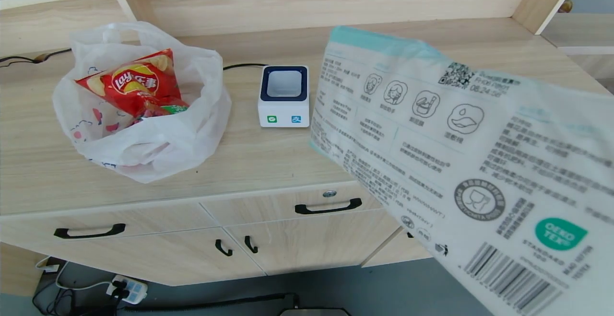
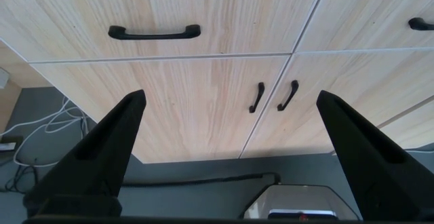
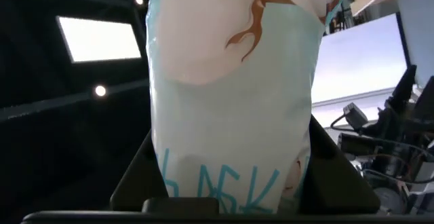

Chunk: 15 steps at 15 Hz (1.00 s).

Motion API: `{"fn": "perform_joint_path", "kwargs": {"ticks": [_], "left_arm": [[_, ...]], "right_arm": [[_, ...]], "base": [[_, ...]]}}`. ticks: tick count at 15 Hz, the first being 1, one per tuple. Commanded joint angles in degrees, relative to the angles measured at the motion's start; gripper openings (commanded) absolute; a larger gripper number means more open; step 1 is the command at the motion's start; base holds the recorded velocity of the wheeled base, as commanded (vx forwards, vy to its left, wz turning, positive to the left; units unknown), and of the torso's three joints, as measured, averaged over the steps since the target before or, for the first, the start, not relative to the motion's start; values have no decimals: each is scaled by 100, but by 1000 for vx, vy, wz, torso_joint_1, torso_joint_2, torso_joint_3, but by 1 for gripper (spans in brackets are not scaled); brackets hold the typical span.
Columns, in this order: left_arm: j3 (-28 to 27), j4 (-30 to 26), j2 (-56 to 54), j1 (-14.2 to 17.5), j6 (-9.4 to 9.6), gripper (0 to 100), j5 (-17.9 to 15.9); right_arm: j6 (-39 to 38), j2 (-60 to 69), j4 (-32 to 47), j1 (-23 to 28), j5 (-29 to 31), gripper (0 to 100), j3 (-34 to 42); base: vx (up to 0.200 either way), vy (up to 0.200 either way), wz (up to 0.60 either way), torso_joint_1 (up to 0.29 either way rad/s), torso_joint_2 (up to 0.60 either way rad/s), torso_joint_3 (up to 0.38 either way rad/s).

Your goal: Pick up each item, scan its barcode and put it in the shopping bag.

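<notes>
One wooden counter (image 1: 268, 162) | scanner (image 1: 284, 95) near shopping bag (image 1: 158, 148) | right hand (image 3: 234, 176) grips pack (image 1: 455, 162)

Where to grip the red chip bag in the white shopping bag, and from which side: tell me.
Probably best to pinch the chip bag by its flat upper seam, coming from above through the shopping bag's open mouth. It leans tilted with that edge exposed in the opening, while its lower end is sunk inside.
</notes>
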State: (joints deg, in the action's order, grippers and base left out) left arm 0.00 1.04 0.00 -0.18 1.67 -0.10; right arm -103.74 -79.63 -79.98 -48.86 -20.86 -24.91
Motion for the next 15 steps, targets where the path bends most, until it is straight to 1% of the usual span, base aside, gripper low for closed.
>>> {"fn": "perform_joint_path", "kwargs": {"ticks": [1, 3, 4, 6, 8, 10, 12, 15], "left_arm": [[0, 2, 9, 1, 9, 100, 1], [0, 2, 0, 1, 18, 100, 1], [0, 2, 0, 1, 9, 100, 1], [0, 2, 0, 1, 18, 100, 1], [0, 2, 0, 1, 62, 100, 1], [0, 2, 0, 1, 62, 100, 1], [0, 2, 0, 1, 70, 100, 1], [0, 2, 0, 1, 79, 100, 1]], "right_arm": [[-296, 0, -61, 43, -59, 0, 223], [-1052, -176, -132, 114, -59, 0, 135], [-1263, -334, -272, 254, -59, 0, 91], [-1394, -431, -554, 351, -314, 0, 188], [-2317, -519, -773, 597, -507, 0, 179], [-2651, -475, -808, 658, -1017, 0, 232], [-3064, -659, -808, 781, -1210, 0, 170], [-3240, -861, -808, 773, -1439, 0, 100]], "base": [[0, 0, 0, 0, 0, 0], [0, 0, 0, 0, 0, 0], [0, 0, 0, 0, 0, 0], [0, 0, 0, 0, 0, 0], [0, 0, 0, 0, 0, 0], [0, 0, 0, 0, 0, 0], [0, 0, 0, 0, 0, 0], [0, 0, 0, 0, 0, 0]]}}
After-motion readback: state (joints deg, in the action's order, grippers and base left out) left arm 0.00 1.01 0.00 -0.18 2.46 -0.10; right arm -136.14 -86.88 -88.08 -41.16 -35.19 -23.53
